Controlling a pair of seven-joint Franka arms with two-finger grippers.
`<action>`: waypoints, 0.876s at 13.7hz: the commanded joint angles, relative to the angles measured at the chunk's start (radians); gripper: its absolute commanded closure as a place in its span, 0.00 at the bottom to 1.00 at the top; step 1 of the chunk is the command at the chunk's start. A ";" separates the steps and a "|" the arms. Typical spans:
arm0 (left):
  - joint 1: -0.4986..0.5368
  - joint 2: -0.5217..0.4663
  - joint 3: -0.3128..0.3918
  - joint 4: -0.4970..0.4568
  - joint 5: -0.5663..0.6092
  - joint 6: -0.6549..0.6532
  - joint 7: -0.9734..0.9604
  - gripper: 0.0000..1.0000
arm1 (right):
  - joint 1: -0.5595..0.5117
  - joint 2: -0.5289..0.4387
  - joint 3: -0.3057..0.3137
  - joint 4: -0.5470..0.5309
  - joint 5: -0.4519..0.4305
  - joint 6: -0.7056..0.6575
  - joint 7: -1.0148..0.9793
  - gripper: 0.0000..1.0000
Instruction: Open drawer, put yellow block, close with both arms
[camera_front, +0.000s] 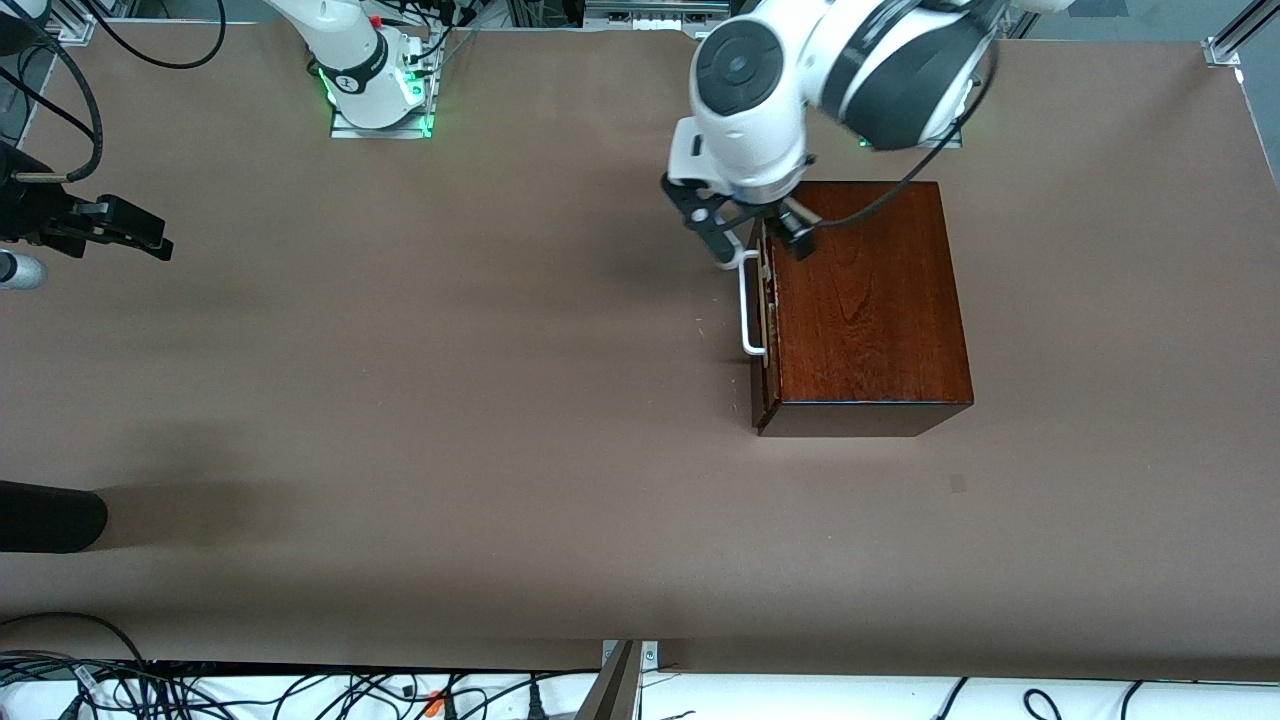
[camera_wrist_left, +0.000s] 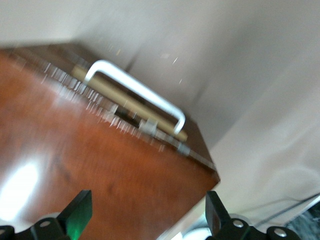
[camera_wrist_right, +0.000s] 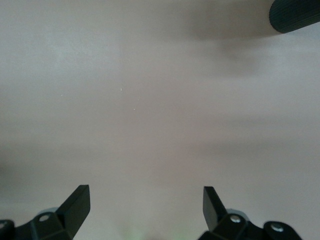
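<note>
The dark mahogany box (camera_front: 870, 300) (camera_wrist_left: 75, 165) stands toward the left arm's end of the table. Its drawer (camera_front: 768, 300) faces the right arm's end and shows only a thin pale wood strip behind the white handle (camera_front: 748, 305) (camera_wrist_left: 135, 92). My left gripper (camera_front: 750, 232) (camera_wrist_left: 146, 200) hovers open over the box's top edge, by the handle's end farther from the front camera, with nothing between its fingers. My right gripper (camera_front: 150, 238) (camera_wrist_right: 145, 192) waits open above bare table at the right arm's end. The yellow block is out of view.
A dark rounded object (camera_front: 50, 515) (camera_wrist_right: 295, 15) pokes in at the table's edge at the right arm's end, nearer the front camera than the right gripper. Cables (camera_front: 200, 690) lie along the near edge. Brown table (camera_front: 450, 400) stretches between the two grippers.
</note>
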 joint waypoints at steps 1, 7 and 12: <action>0.135 -0.030 -0.001 0.040 -0.018 -0.061 -0.026 0.00 | -0.004 -0.008 0.007 -0.003 0.000 0.005 0.007 0.00; 0.404 -0.195 0.017 -0.035 -0.061 -0.010 -0.033 0.00 | -0.004 -0.008 0.009 -0.003 -0.003 0.006 0.009 0.00; 0.440 -0.316 0.164 -0.185 -0.094 0.143 -0.110 0.00 | -0.004 -0.008 0.009 -0.003 -0.003 0.005 0.009 0.00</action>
